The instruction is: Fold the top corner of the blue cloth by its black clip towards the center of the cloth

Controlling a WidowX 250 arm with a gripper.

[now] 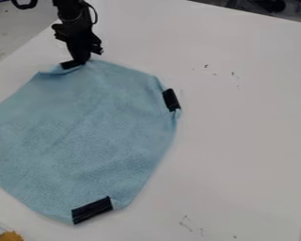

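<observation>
The cloth lies spread on the table, left of centre. The claw points down at its far edge, beside the far patch; it is nearly closed. With the right patch and near patch, that makes 3 dark patches (probably marking or stiffening grasp points).

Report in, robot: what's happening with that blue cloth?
Gripper down at far edge of blue cloth, by black patch. Cloth spread mostly flat on white table. Orange-yellow object off cloth, bottom left of view.
</observation>
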